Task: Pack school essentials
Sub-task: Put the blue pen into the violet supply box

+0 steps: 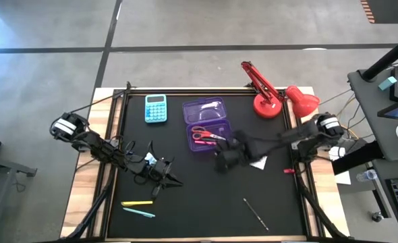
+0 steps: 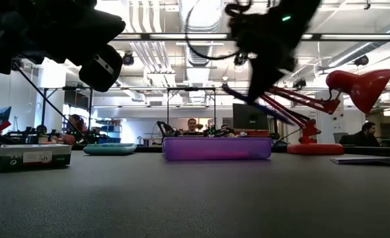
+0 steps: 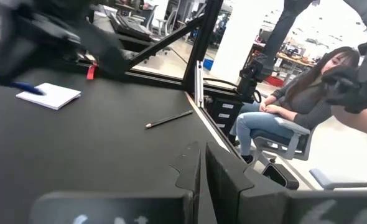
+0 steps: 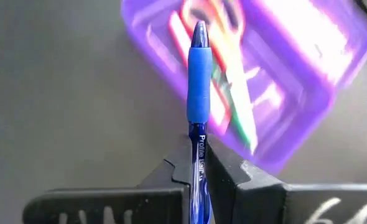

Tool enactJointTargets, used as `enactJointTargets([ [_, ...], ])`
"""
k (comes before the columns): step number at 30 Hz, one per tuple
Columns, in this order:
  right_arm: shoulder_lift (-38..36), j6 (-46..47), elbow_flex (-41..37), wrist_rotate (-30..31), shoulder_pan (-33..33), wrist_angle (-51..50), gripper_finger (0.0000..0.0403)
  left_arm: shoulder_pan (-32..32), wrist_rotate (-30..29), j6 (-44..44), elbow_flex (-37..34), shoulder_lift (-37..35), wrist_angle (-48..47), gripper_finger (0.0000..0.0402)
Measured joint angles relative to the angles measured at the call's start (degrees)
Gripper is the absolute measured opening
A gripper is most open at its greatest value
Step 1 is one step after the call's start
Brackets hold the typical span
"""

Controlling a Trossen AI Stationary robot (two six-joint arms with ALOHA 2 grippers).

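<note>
Right gripper [image 4: 196, 163] pinches a blue pen [image 4: 198, 87], tip fwd, above the purple tray [image 1: 207, 125], near tabletop centre. Tray holds red-handled scissors [image 1: 204, 135]; green pen lies alongside, blurred in wrist view. Left gripper [image 1: 164, 174] pressed together, empty, hovering toward the left-front part of the tabletop [image 1: 206, 202].

Surroundings: light-blue calculator [image 1: 156, 108] near rear edge, left of tray. Red desk lamp [image 1: 273, 94] at rear-right corner, beside the right arm's path. White notepad [image 1: 257, 162] just right of gripper, partly hidden by arm. Yellow pen [image 1: 137, 202] and teal pen [image 1: 139, 212] near front-left corner. Thin dark pencil [image 1: 256, 213] toward front-right. Green-and-white packet [image 2: 34, 157] visible in low view. Seated person [image 3: 283, 118] beyond table edge.
</note>
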Motion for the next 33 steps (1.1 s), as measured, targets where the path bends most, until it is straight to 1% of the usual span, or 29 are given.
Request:
enactJointTargets([
  [3, 0.0, -12.87, 0.05, 0.01, -4.81, 8.01, 0.0013, 0.0, 0.0, 0.0, 0.0, 0.0, 0.0, 0.0008],
  [6, 0.33, -24.66, -0.56, 0.03, -8.17, 15.49, 0.0013, 0.0, 0.0, 0.0, 0.0, 0.0, 0.01, 0.0008],
  [8, 0.84, -29.68, -0.7, -0.41, -9.8, 17.93, 0.0013, 0.0, 0.0, 0.0, 0.0, 0.0, -0.03, 0.0008],
  [10, 1.48, -32.21, -0.75, -0.67, -10.99, 18.81, 0.0013, 0.0, 0.0, 0.0, 0.0, 0.0, -0.04, 0.0008],
  [14, 3.3, -31.54, -1.52, -0.98, -12.32, 18.7, 0.0015, 0.0, 0.01, 0.89, 0.0, 0.0, -0.38, 0.0008],
  [21, 6.05, -30.22, -2.55, -1.05, -12.31, 18.81, 0.0028, 0.0, 0.02, 2.78, 0.0, 0.0, -0.05, 0.0008],
  [25, 7.07, -27.23, -2.67, -1.14, -12.32, 18.69, 0.0031, 0.0, 0.02, 2.67, 0.0, 0.0, -0.05, 0.0008],
  [30, 7.99, -21.15, -2.71, -1.25, -12.3, 18.75, 0.0037, -0.01, 0.02, 2.6, 0.0, 0.0, -0.05, 0.0008],
  [33, 8.53, -20.24, -2.71, -1.25, -12.08, 18.69, 0.0044, -0.02, 0.02, 2.58, 0.0, 0.0, -0.05, 0.0008],
])
